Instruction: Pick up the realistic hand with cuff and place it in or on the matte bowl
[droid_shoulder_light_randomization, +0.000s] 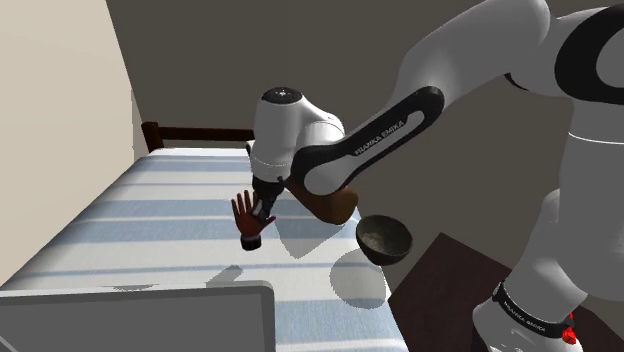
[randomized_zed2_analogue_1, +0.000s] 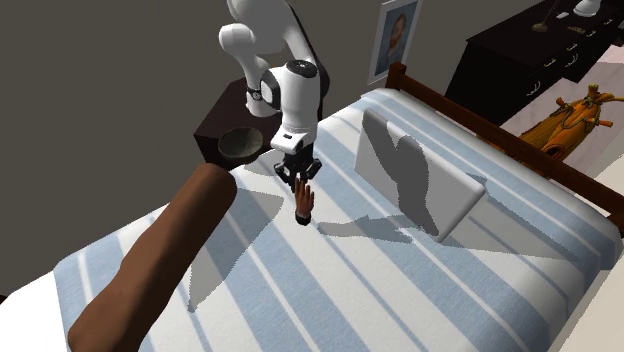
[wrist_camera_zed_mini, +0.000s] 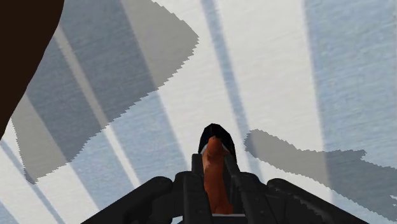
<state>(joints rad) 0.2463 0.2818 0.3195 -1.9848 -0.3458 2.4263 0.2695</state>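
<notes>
Hand (randomized_zed2_analogue_1: 305, 200) is in the grip, and here's the worry straight away: the hold looks narrow, pinched at the thumb side, with the fingers sticking up free and the black cuff (wrist_camera_zed_mini: 216, 132) below. A quick swing toward the bowl could make it pivot in the grip or slide out, and a drop onto the striped bed (randomized_zed2_analogue_1: 400, 290) means a fresh pick.

Next worry, the bowl (droid_shoulder_light_randomization: 385, 238) itself. It sits right at the bed's side edge, by the dark nightstand (droid_shoulder_light_randomization: 450, 275), and I can't tell whether it rests on the bed or just off it. Come in too low and the hanging cuff clips the rim, and a bowl that close to an edge could tip or get shoved off. Let go too high and the hand may bounce out.

Third, the long brown bolster (randomized_zed2_analogue_1: 160, 270) lies on the bed just beside the route, so a wide sweep could brush it.

Now the layout: the tool (randomized_zed2_analogue_1: 299, 182) points down, its two black fingers (wrist_camera_zed_mini: 194, 183) closed on the hand, nothing else between them. The hand is upright beside the gripper's tips, cuff lowest, and by my reading it is clear of the covers. All this is over the bed near that same side edge, with the bowl near but apart
</notes>
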